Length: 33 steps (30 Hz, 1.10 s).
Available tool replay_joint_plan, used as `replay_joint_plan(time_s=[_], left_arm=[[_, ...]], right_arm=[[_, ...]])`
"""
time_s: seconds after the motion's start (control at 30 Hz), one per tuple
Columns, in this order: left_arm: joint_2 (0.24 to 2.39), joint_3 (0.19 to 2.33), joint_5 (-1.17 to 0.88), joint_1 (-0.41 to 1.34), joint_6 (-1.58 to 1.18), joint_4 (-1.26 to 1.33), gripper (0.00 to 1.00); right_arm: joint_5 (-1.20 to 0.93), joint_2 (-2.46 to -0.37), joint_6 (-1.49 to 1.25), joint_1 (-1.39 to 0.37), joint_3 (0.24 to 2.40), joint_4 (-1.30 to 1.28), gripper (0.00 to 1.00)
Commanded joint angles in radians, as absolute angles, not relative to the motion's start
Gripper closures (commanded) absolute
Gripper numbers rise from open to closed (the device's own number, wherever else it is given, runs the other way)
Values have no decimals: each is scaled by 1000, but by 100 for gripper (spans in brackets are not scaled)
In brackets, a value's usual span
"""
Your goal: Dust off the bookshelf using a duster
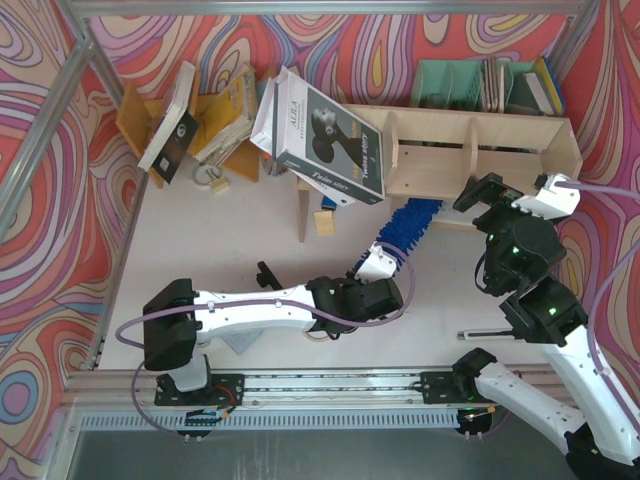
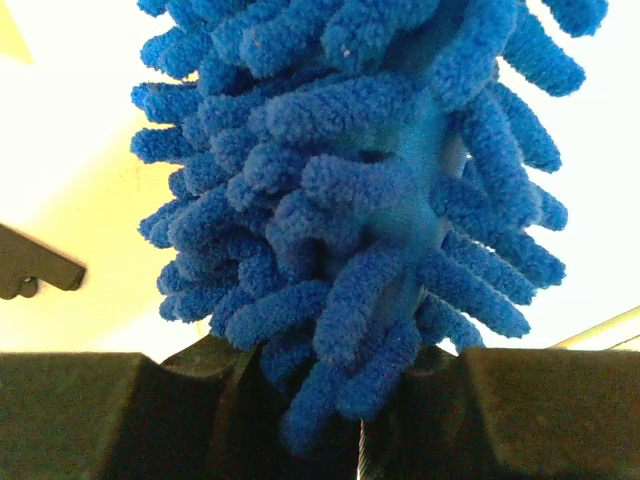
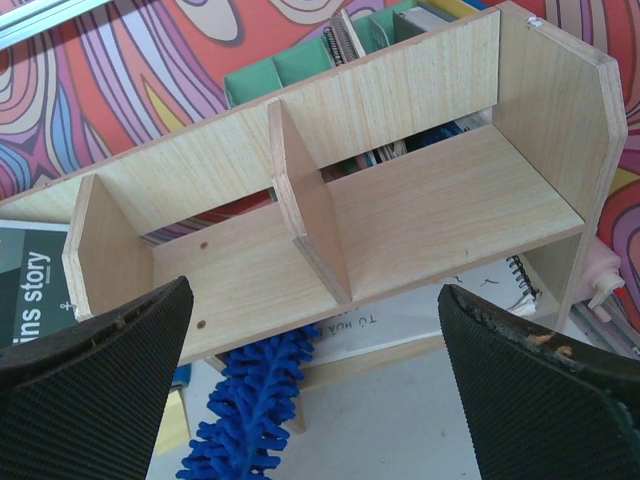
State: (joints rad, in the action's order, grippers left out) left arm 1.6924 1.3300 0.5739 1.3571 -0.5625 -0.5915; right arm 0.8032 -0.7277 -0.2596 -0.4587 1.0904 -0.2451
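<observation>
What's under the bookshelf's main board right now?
The duster runs under the front edge of the bookshelf, beside a white spiral-bound book lying below. The board covers the duster's tip and the rest of the book.

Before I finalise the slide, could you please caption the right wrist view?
Open right gripper faces the plywood bookshelf; the blue duster reaches under it.

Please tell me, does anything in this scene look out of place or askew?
Yes. A large dark book leans askew at the left end of the bookshelf, sticking out past it instead of standing in a compartment. Books in the orange rack also slump sideways.
</observation>
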Motion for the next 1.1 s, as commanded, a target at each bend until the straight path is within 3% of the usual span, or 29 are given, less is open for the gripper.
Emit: replay_joint_plan(time_s=[0.0,0.3,0.83,1.07], left_arm=[[1656,1291,617,1335,-645,-539,100],[1753,1370,488,1312,-598,-577,100],[1635,1349,598,1349,-536,-519,100],[1684,1352,533,1348,-523,-544,100]], right_arm=[[811,-713,-262,-460,1077,-233,1],[815,-717,-244,-459,1090,-226,1],[802,-726,-258,-460,1116,-243,1],[801,-722,-256,-460,1104,-246,1]])
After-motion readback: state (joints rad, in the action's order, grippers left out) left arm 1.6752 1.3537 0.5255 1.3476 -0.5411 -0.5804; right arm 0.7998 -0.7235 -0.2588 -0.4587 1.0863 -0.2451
